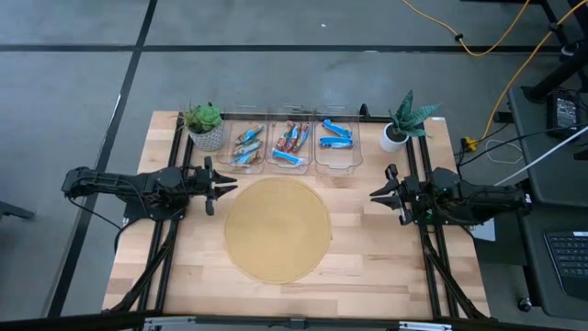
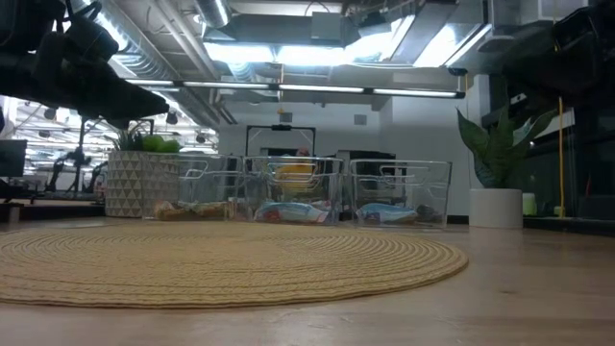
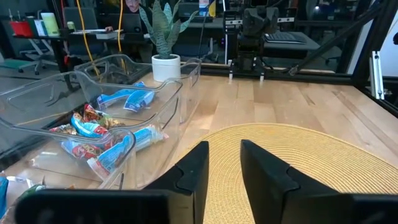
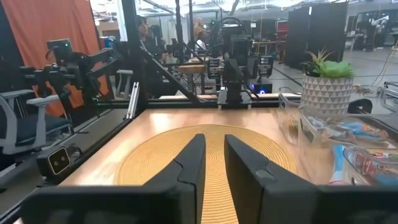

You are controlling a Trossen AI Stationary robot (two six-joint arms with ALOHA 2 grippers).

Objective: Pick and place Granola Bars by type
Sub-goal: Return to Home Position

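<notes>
The left arm (image 1: 119, 187) and the right arm (image 1: 478, 202) are matte black, built of chunky jointed segments. A thin dark cable (image 1: 96, 217) trails from the left arm. The left gripper (image 1: 227, 187) and the right gripper (image 1: 375, 195) have broad crossbar heads. The left fingers (image 3: 194, 174) and the right fingers (image 4: 189, 163) are dark, angular, tapering wedges.

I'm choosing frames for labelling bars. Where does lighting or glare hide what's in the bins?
Low view: bright ceiling lights backlight the scene, and reflections on the clear bins partly obscure the granola bars. Left wrist view: bin walls glint, yet they read clearly. High view: even light, little glare.
</notes>
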